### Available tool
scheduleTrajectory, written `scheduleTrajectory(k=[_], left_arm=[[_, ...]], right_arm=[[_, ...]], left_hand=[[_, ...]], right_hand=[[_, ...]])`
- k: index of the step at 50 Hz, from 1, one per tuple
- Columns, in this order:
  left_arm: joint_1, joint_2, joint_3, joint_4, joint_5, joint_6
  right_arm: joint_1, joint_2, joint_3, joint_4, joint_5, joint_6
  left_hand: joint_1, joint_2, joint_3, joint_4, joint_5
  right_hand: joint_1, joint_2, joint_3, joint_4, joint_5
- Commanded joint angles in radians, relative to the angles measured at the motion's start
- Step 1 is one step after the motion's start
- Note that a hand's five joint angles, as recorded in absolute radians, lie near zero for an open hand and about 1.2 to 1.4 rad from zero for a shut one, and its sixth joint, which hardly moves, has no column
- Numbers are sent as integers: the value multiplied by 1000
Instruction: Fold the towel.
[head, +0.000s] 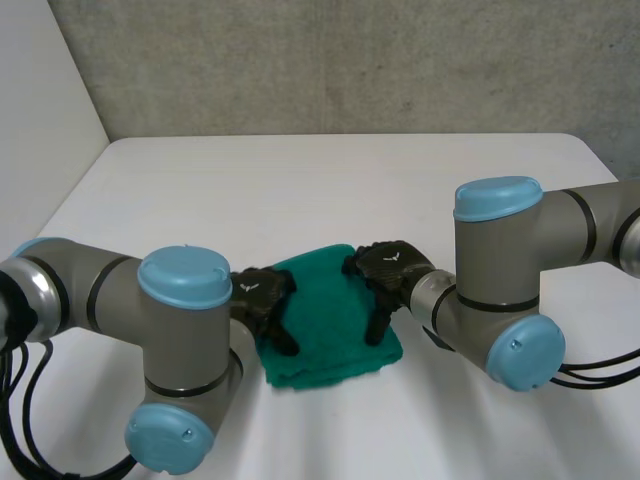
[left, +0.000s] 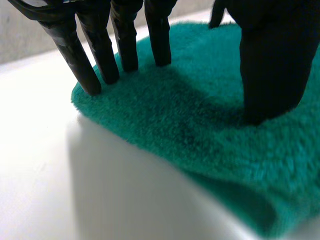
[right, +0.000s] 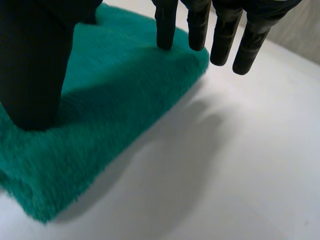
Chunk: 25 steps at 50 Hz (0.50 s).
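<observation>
Left hand (head: 265, 298): fingers straight, spread, tips pressing the towel (head: 330, 312) at its left edge. Towel: green, folded, flat on the table (head: 300, 190), near front. Right hand (head: 392, 268): fingers straight, thumb and some tips on right edge.

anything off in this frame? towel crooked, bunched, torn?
Nothing damaged or spilled. The green towel lies folded and flat, but turned at an angle to the table edges, and its layers look slightly uneven along the near edge. The left hand and right hand rest straight fingers on its two sides.
</observation>
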<state>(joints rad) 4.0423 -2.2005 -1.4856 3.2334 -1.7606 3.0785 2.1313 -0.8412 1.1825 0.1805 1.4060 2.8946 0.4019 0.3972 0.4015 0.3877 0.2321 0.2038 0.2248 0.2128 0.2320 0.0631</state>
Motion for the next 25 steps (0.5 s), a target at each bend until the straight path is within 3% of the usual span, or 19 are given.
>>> scheduleTrajectory(k=[1,8,12,16,21,25], left_arm=[[26,44,-2,-52,-33,16],[47,257,57,-84,-13,26],[110,366,122,-93,21,25],[222,464,180,-162,81,22],[320,524,241,-306,222,12],[349,531,237,-339,251,9]], right_arm=[[-14,8,-32,24,2,-8],[-74,-228,-3,-70,56,28],[-135,-427,55,-188,216,74],[-194,-548,80,-188,300,71],[-248,-585,69,-121,275,68],[-257,-588,52,-55,235,71]], left_hand=[[-135,-131,-135,-121,-140],[-212,-207,-211,-198,-217],[-227,-222,-226,-212,-231],[-227,-222,-226,-212,-231],[-227,-223,-227,-213,-232],[-227,-222,-226,-212,-231]], right_hand=[[-29,-50,-38,-57,-63],[-29,-50,-38,-57,-63],[-29,-50,-38,-57,-63],[-29,-50,-38,-57,-63],[-29,-50,-38,-57,-63],[-29,-50,-38,-57,-63]])
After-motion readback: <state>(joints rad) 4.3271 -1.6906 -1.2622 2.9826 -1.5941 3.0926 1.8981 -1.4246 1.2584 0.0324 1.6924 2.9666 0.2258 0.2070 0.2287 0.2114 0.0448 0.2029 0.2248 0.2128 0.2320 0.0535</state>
